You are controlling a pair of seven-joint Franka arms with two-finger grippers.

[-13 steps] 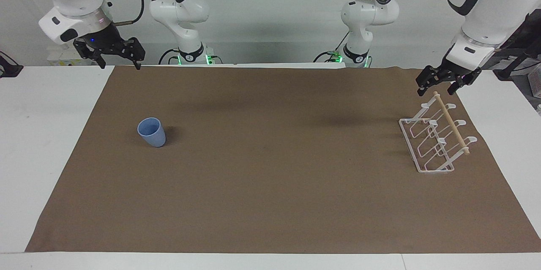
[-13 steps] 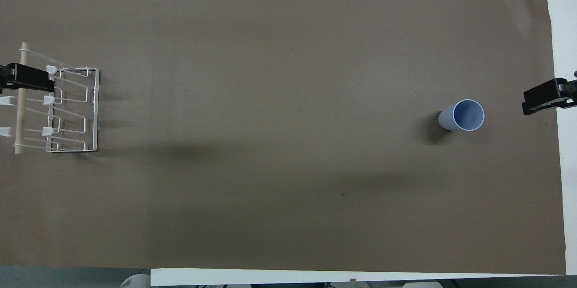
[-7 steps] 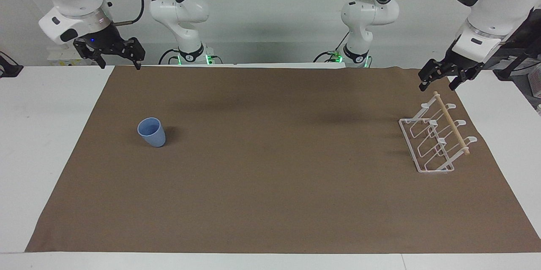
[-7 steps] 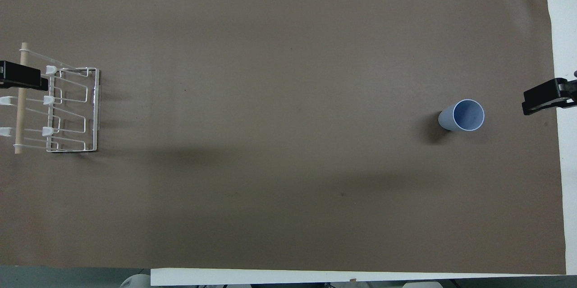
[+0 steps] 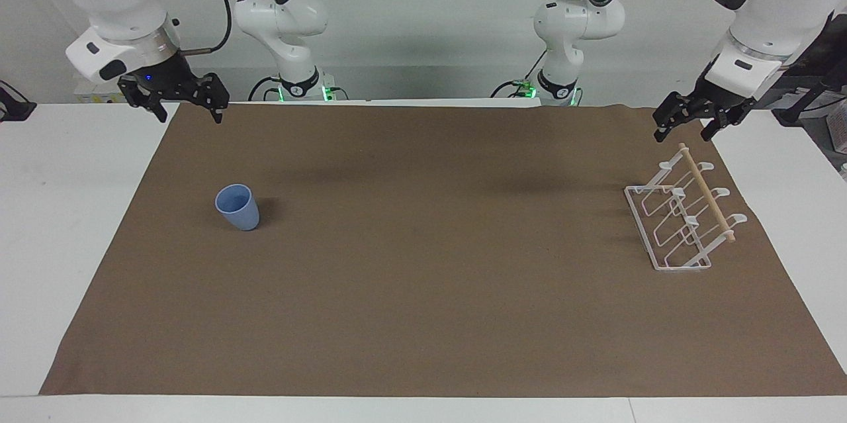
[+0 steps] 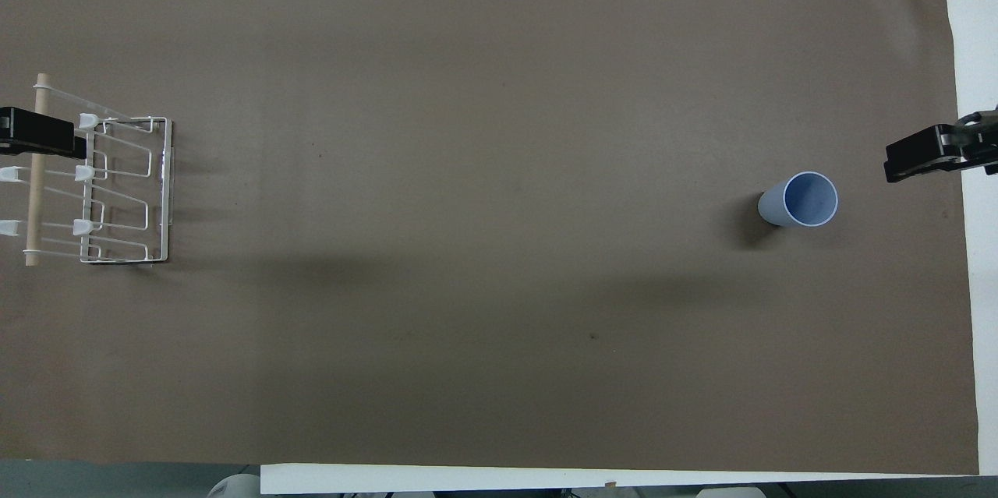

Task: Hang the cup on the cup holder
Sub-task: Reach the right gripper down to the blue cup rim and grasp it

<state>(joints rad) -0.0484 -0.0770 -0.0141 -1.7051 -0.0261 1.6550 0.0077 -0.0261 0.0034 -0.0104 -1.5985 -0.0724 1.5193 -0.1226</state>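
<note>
The light-blue cup (image 5: 238,208) (image 6: 803,200) stands upright, mouth up, on the brown mat toward the right arm's end of the table. My right gripper (image 5: 190,117) hangs open in the air over the mat's edge, apart from the cup, with nothing in it. The white wire cup holder (image 5: 708,194) (image 6: 166,186), with its wooden dowel (image 6: 33,194) on top, stands at the left arm's end. My left gripper (image 5: 681,137) is open and empty, high above the holder, not touching it.
The brown mat (image 5: 423,290) covers most of the white table (image 5: 59,211). Between the cup and the holder nothing stands on the mat. The two arm bases (image 5: 423,89) stand along the robots' edge.
The left gripper has hardly moved. The right gripper has shifted slightly in over the mat toward the cup. Cup and holder have not moved.
</note>
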